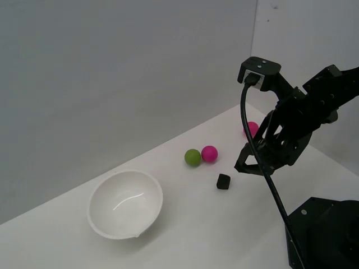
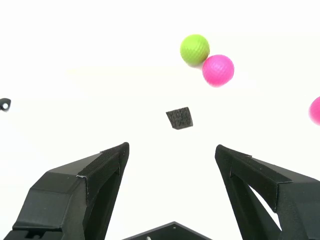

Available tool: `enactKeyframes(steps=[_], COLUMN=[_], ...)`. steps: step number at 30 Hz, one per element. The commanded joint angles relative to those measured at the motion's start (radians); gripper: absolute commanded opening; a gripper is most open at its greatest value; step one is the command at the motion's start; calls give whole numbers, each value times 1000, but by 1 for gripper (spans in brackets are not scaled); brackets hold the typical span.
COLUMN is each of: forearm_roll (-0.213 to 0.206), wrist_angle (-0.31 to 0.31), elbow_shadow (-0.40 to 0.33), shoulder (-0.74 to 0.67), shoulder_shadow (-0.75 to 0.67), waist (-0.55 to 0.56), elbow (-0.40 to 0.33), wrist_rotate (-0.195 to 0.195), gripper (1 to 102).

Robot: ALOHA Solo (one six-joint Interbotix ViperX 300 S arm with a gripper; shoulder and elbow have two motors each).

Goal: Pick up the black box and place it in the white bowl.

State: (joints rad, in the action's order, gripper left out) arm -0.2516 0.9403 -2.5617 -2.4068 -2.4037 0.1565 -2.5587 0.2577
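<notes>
A: Pincer (image 2: 172, 152) state?
B: Jaws wide apart, holding nothing, touching nothing.
A: Box (image 1: 223, 181)?
B: On the bench (image 1: 185, 224), just ahead of the pincer; bowl (image 1: 124, 204) well apart, toward the exterior view's left.

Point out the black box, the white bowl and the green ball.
black box (image 2: 180, 118): wrist view, top face.
white bowl (image 1: 147, 211): exterior view, rim on the view's right side.
green ball (image 1: 192, 157): exterior view, centre of ball.
</notes>
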Motion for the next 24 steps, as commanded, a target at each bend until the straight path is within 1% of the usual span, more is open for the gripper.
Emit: enactKeyframes(steps=[1, 7, 15, 20, 24], forearm_roll=[-20, -20, -21, -20, -20], wrist_angle=[-6, -32, -52, -77, -124], elbow_shadow=[25, 26, 21, 25, 26], shoulder=[21, 77, 31, 109, 152], shoulder_shadow=[20, 75, 29, 109, 150], waist=[9, 9, 9, 15, 52], elbow=[18, 18, 14, 18, 20], wrist_rotate=[8, 8, 2, 8, 8], gripper=[100, 100, 100, 100, 100])
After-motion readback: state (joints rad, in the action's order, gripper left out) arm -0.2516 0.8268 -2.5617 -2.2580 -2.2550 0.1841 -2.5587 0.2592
